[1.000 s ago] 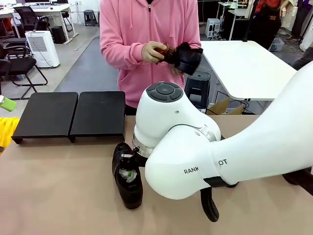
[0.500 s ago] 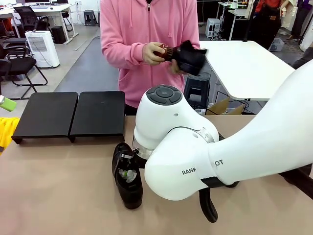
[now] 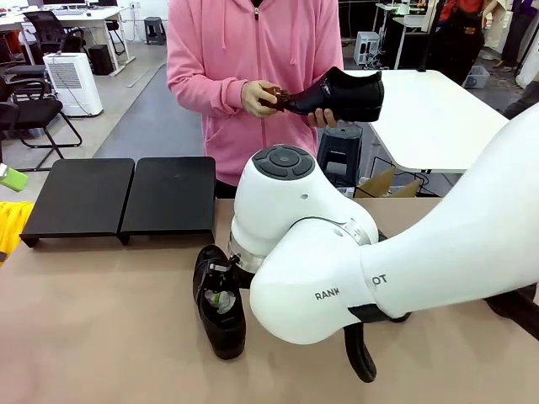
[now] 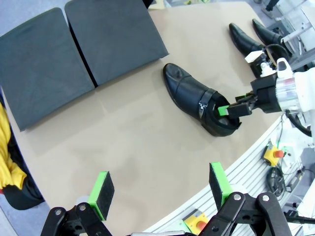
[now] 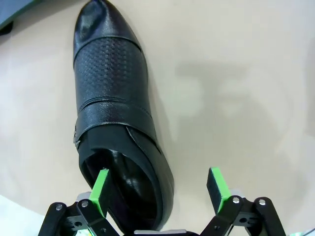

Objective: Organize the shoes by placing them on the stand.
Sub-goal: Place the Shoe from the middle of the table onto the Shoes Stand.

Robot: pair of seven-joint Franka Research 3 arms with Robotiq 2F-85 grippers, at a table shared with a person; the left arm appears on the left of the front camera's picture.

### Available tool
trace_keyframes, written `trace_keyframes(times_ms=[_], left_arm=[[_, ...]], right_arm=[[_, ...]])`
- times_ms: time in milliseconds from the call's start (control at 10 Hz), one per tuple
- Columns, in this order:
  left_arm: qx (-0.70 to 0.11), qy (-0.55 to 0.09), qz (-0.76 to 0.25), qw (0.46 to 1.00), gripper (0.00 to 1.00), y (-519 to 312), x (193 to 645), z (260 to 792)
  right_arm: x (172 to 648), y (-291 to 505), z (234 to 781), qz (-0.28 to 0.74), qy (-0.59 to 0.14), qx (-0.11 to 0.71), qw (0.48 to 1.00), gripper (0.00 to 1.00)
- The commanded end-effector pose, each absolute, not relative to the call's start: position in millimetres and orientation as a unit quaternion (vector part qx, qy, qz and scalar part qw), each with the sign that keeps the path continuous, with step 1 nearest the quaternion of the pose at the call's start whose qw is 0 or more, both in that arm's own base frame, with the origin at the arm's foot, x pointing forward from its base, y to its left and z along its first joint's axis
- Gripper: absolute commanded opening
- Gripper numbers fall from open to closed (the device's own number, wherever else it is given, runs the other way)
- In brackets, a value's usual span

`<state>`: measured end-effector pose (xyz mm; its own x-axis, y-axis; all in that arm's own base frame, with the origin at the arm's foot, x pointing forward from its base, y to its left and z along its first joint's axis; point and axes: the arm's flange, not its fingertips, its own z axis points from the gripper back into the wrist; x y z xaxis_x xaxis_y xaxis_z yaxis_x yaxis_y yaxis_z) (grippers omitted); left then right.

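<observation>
One glossy black shoe (image 3: pixel 219 310) lies on the tan table, toe towards the stand (image 3: pixel 126 198), which is bare. My right gripper (image 5: pixel 158 189) is open at this shoe's (image 5: pixel 113 108) heel: one green pad sits inside the opening, the other outside the side wall. In the left wrist view the same shoe (image 4: pixel 197 96) shows with the right gripper (image 4: pixel 231 109) at its heel. My left gripper (image 4: pixel 160 184) hangs open high above the table, holding nothing. Two more shoes (image 4: pixel 248 39) lie farther off. The person holds another shoe (image 3: pixel 341 93) and a brown brush (image 3: pixel 274 97).
My right arm's white body (image 3: pixel 337 269) blocks the middle of the front view. A yellow object (image 3: pixel 10 227) lies at the table's left edge. Emergency-stop boxes (image 4: pixel 273 153) sit along the near table edge. Bare tabletop (image 4: pixel 128 132) lies between shoe and stand.
The person has turned the held shoe side-on and raised it slightly. My right arm and the shoe on the table have hardly moved.
</observation>
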<state>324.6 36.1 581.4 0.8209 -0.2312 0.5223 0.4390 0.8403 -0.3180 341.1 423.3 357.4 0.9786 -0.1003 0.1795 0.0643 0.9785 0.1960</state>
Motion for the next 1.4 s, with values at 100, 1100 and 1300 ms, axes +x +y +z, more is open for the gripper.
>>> trace_keyframes(times_ms=[100, 1100, 1300], left_arm=[[-0.219, -0.232, -0.232, 0.919, 1.0, -21.6, 299.9, 584.4], [-0.185, -0.171, -0.204, 0.946, 1.0, -139.3, 264.6, 581.5], [-0.189, -0.139, -0.14, 0.962, 1.0, -195.7, 277.4, 558.8]], right_arm=[[318.1, 373.0, 411.0, -0.103, -0.147, 0.068, 0.981, 1.0], [332.7, 284.1, 471.7, -0.208, -0.197, 0.032, 0.958, 1.0], [331.6, 240.2, 496.5, -0.282, -0.22, 0.042, 0.933, 1.0]])
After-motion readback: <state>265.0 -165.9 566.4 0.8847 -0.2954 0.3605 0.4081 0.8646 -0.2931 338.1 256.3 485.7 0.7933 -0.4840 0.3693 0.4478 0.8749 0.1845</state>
